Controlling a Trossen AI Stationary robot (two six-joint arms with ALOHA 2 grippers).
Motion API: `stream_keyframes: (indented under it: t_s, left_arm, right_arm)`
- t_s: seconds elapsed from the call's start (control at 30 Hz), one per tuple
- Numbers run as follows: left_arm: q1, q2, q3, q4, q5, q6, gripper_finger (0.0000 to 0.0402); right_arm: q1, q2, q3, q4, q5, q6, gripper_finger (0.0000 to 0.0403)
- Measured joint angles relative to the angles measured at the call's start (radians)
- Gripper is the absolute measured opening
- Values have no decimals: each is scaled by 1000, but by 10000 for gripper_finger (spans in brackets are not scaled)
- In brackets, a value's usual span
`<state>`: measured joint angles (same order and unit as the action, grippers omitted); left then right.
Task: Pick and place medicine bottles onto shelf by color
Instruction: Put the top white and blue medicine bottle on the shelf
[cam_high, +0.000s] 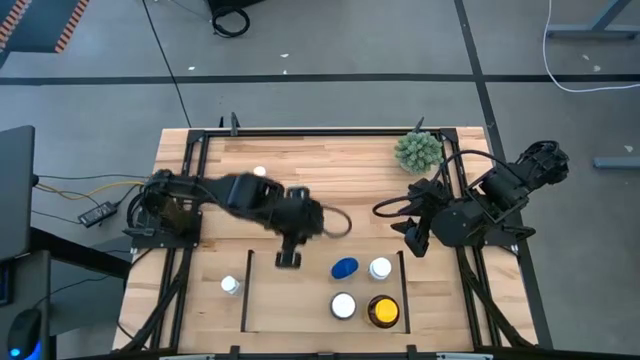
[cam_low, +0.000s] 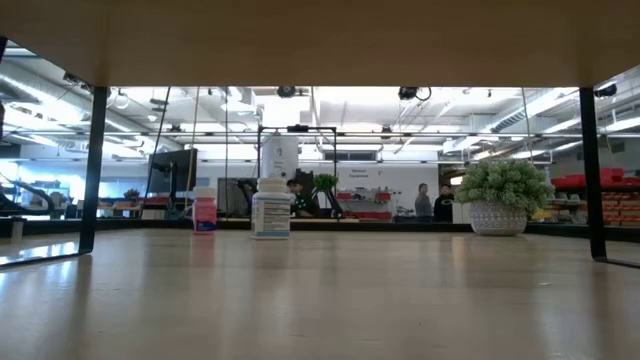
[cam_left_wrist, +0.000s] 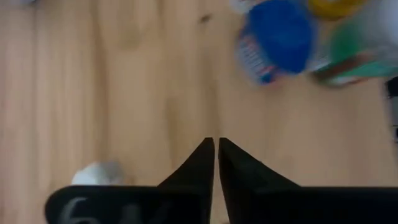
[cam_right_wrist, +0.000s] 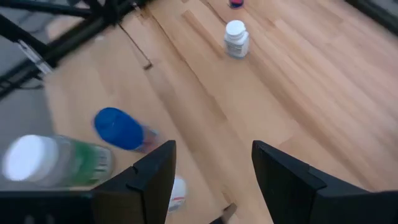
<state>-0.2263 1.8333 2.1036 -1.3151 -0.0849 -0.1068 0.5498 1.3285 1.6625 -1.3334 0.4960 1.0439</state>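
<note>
Left end effector (cam_high: 288, 259) over the shelf (cam_high: 246, 290), fingers nearly together, empty.
Right end effector (cam_right_wrist: 212, 177) spread, empty, right of frame; blue bottle (cam_high: 344, 268) lower centre.

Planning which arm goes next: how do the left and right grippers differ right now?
The left gripper has its jaws almost together and hangs over the shelf, left of the blue bottle. The right gripper has its jaws wide apart and waits just outside the shelf's right bar. Neither holds a bottle.
</note>
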Motion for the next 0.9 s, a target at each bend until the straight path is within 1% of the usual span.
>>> stream_keyframes:
  t_s: [0.13, 0.23, 0.33, 0.47, 0.6, 0.7, 0.77, 0.83, 0.9]
  left_arm:
    - [92, -1, 0, -90, -1, -6, 59]
    - [159, -1, -1, -137, -1, -19, 92]
    - [214, -1, -1, -159, -1, -30, 127]
    - [268, -2, -1, -163, 0, 51, 170]
    - [342, -2, -1, -202, 1, 152, 202]
    - [415, -2, -1, -263, 8, 220, 218]
    - [465, -3, -1, -254, 20, 246, 223]
    - [520, -14, -3, -256, 45, 279, 224]
    - [575, -23, -1, -256, 45, 301, 221]
  right_arm:
    - [-63, 1, -24, -3, -46, -113, 218]
    - [-132, 2, -36, -1, -101, -192, 218]
    - [-212, 2, -43, 45, -169, -274, 218]
    - [-310, 2, -44, 93, -240, -352, 218]
    - [-381, 1, -44, 127, -249, -403, 218]
    - [-419, 1, -44, 159, -249, -420, 218]
    - [-440, 1, -44, 180, -249, -429, 218]
    - [-458, 1, -44, 194, -249, -432, 218]
    - [-475, 1, -44, 203, -249, -430, 218]
